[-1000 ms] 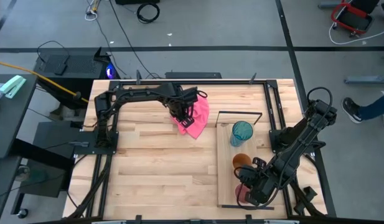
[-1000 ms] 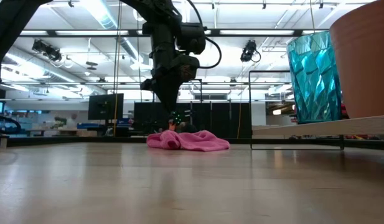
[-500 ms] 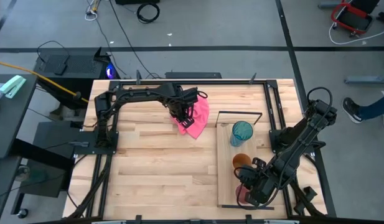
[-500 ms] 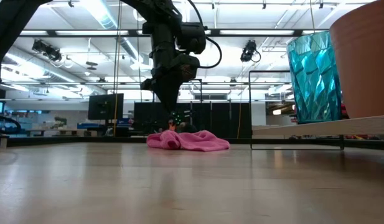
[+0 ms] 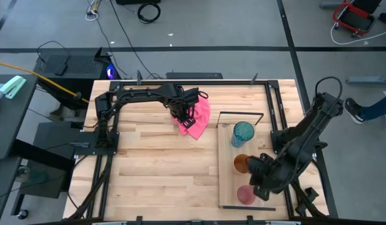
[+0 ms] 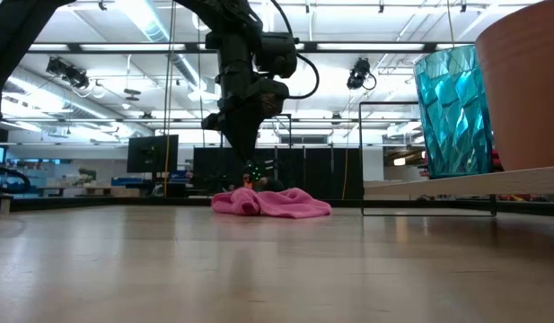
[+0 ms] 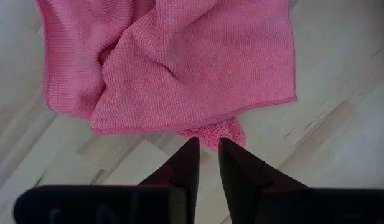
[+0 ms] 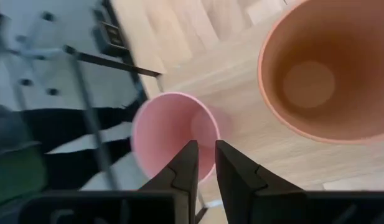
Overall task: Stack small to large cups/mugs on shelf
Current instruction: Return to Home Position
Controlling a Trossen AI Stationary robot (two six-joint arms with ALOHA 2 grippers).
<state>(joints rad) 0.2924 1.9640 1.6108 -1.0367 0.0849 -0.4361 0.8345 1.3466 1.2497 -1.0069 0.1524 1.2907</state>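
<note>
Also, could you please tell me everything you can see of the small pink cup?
The small pink cup is a plain, handleless, matte-looking cup, round-mouthed and empty. It stands upright on the pale wooden shelf, at the end away from the wire frame, next to but apart from the orange-brown cup. The right gripper hovers nearby, not holding it.

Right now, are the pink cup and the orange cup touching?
Apart. The right wrist view shows bare shelf between the pink cup and the orange cup.
</note>
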